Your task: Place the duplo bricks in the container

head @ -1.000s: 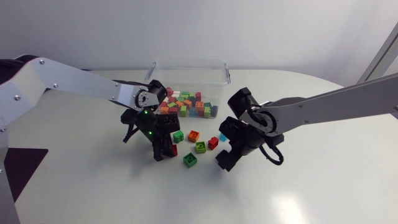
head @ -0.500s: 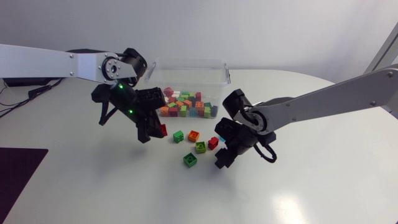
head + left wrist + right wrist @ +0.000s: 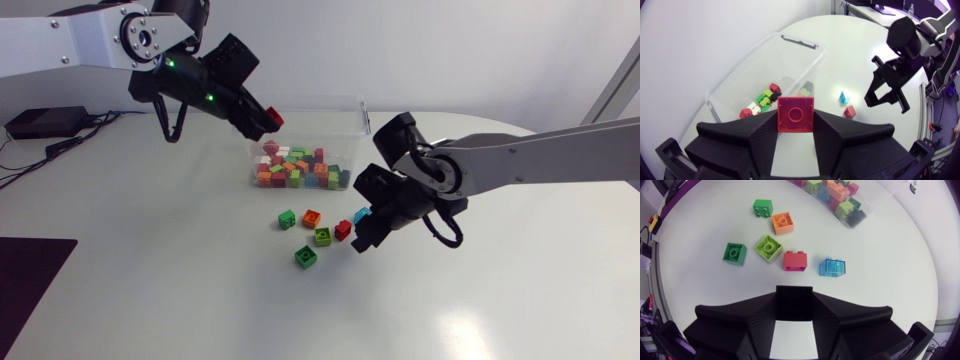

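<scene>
Tabletop point(image 3: 200, 300) bears a clear container point(image 3: 345, 125) of mixed bricks point(image 3: 298, 168); left jaws grasp red brick point(image 3: 273, 119), right jaws grasp black brick.

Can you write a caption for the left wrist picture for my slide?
Left gripper holds a red brick near the container.

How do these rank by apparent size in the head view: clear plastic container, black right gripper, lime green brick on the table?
1. clear plastic container
2. black right gripper
3. lime green brick
None look alike.
</scene>
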`<state>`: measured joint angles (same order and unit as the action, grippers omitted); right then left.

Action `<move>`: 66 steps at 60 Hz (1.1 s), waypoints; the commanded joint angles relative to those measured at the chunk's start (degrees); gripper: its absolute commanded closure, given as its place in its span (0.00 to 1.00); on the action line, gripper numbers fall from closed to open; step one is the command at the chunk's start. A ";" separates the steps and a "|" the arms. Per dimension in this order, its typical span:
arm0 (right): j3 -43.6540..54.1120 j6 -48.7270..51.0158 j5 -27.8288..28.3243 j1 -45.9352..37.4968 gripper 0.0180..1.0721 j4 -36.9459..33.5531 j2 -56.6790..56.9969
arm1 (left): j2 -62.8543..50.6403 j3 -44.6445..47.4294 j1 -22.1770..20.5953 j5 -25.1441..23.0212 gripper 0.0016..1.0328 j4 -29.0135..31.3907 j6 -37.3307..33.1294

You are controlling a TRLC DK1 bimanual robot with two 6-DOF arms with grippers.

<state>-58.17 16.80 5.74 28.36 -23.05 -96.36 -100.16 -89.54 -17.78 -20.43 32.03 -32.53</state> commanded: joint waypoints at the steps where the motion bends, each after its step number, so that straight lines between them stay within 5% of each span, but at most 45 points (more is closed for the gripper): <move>1: -1.15 0.87 -0.29 -0.41 0.77 -1.65 2.75 | -3.20 -4.07 0.20 -0.49 0.78 -2.15 5.11; 25: -8.27 -2.21 1.12 -2.26 0.77 -4.55 7.67 | -16.21 -15.84 0.55 7.68 0.77 -11.11 16.36; 31: -10.73 -3.35 1.65 -2.52 0.77 -4.55 7.59 | -18.49 -16.90 0.55 9.18 0.64 -12.26 18.12; 35: -12.76 -4.40 1.65 -2.52 0.77 -4.37 7.06 | -19.02 -16.28 0.29 10.67 0.44 -14.01 18.82; 36: -13.28 -4.67 1.73 -2.52 0.77 -4.29 6.88 | -18.93 -15.58 0.29 11.55 0.32 -14.98 19.35; 45: -17.24 -7.04 1.91 -2.78 0.77 -2.53 4.42 | -14.63 -9.34 0.29 13.48 0.05 -19.64 19.44; 66: -26.47 -9.77 1.91 -4.01 0.77 2.57 -4.63 | 4.18 13.16 3.63 13.57 0.05 -27.64 17.07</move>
<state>-81.71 8.88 7.51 24.97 -21.41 -97.86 -100.92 -80.62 -15.20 -6.98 5.43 -14.83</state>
